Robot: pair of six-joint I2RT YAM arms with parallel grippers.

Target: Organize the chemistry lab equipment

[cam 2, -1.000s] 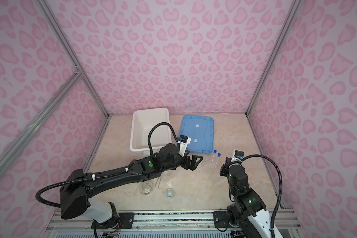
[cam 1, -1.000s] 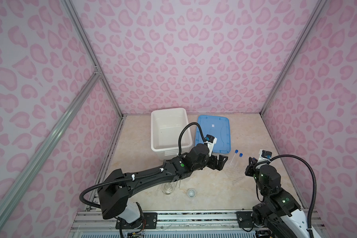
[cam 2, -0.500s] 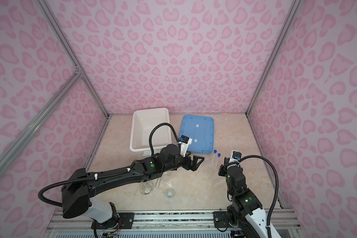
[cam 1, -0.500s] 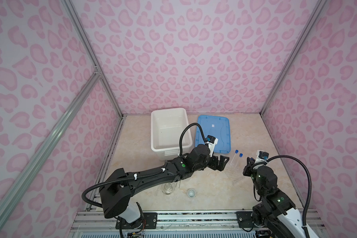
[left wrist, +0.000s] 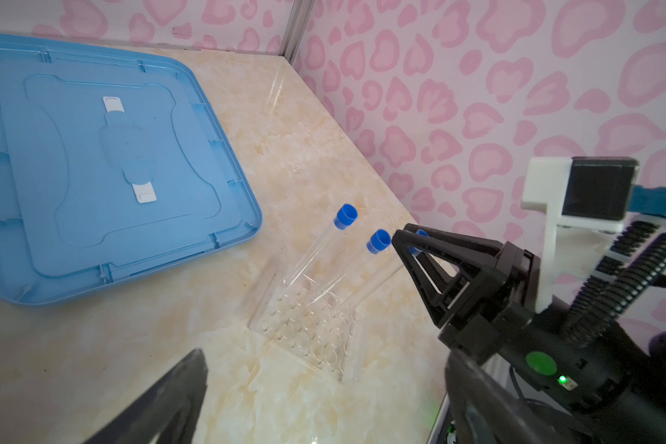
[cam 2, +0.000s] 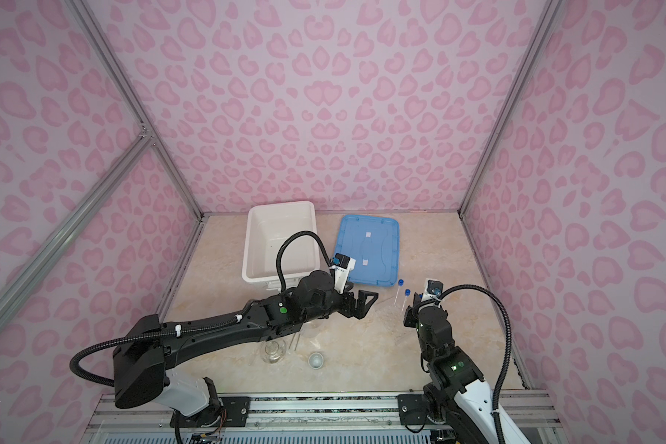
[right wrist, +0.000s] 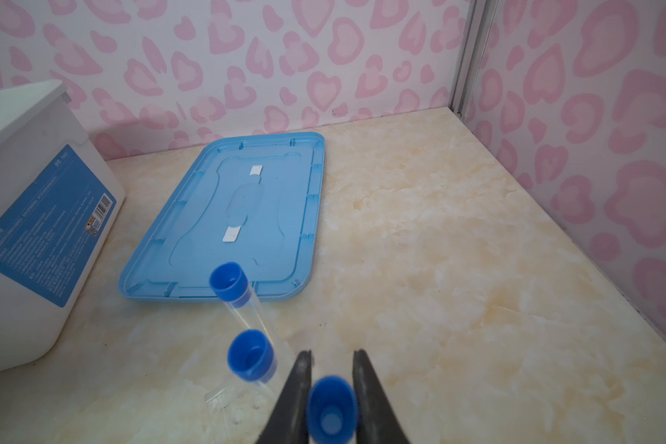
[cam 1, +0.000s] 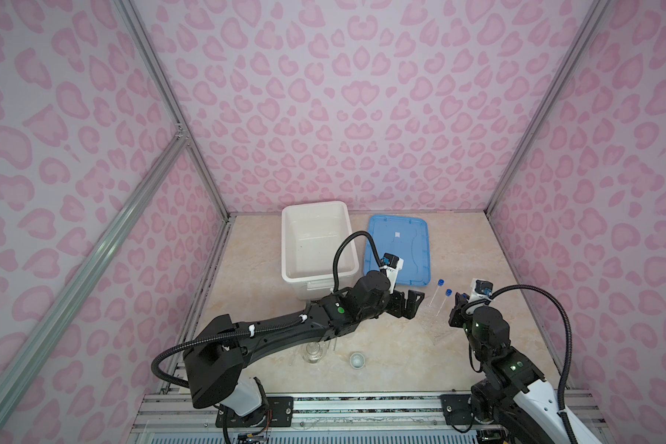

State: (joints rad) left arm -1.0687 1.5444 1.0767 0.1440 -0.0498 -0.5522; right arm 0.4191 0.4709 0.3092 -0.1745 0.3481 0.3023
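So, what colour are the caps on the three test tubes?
Blue. The test tube caps show best in the right wrist view.

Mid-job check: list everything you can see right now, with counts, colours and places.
rack: one, clear, table's right side
test tubes: three, clear with blue caps, leaning in rack
flask: one, clear glass, front, by left arm
thin tools: two, pale grey, beside flask, too small to identify
cup: one, white, front, right of flask
bin: one, white, back centre
lid: one, blue, flat beside bin
table: one, beige marble
left end effector: one, black, open, beside rack
right end effector: one, black, straddling third tube's cap, grip unclear
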